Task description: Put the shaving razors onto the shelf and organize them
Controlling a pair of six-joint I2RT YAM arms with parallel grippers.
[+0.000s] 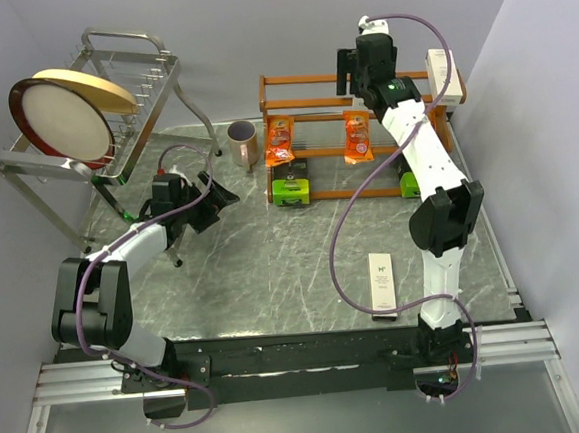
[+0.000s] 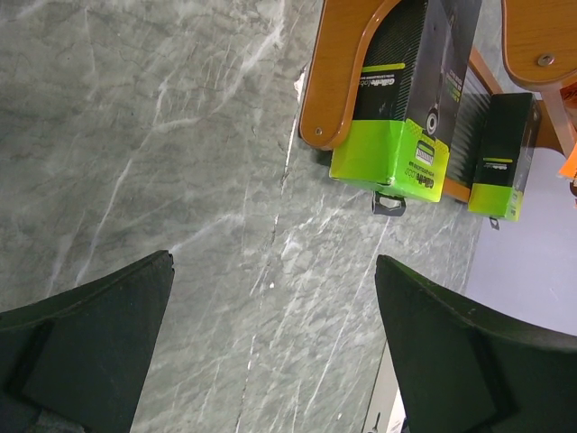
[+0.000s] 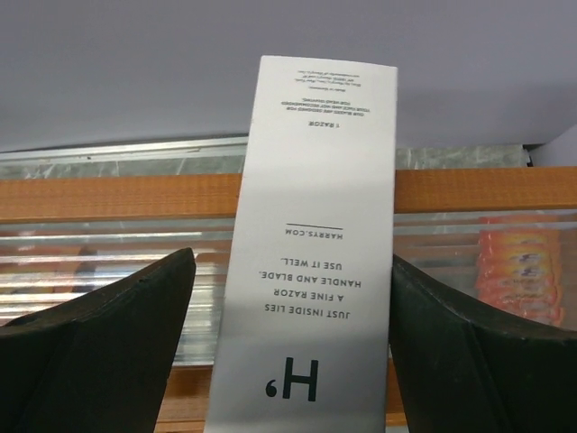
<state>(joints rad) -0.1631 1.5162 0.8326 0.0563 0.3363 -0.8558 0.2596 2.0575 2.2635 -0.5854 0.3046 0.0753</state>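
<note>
The wooden shelf (image 1: pixel 304 78) stands at the back. Two orange packets (image 1: pixel 280 140) (image 1: pixel 358 136) lean on its middle tier. Two lime-green-and-black packs (image 1: pixel 292 187) (image 1: pixel 409 182) stand at its base. One white box (image 1: pixel 439 67) rests on the top right. Another white box (image 1: pixel 381 281) lies on the table. My right gripper (image 1: pixel 356 71) (image 3: pixel 293 262) is over the top tier, jaws around a third white box (image 3: pixel 311 225); the left finger stands apart from it. My left gripper (image 1: pixel 218 194) (image 2: pixel 273 262) is open and empty above the table, facing a green pack (image 2: pixel 397 135).
A mauve mug (image 1: pixel 242 140) stands just left of the shelf. A silver wire rack (image 1: pixel 149 82) holding a round plate (image 1: pixel 61 116) fills the back left. Walls close in at the back and right. The shelf's end piece (image 2: pixel 338 72) shows in the left wrist view.
</note>
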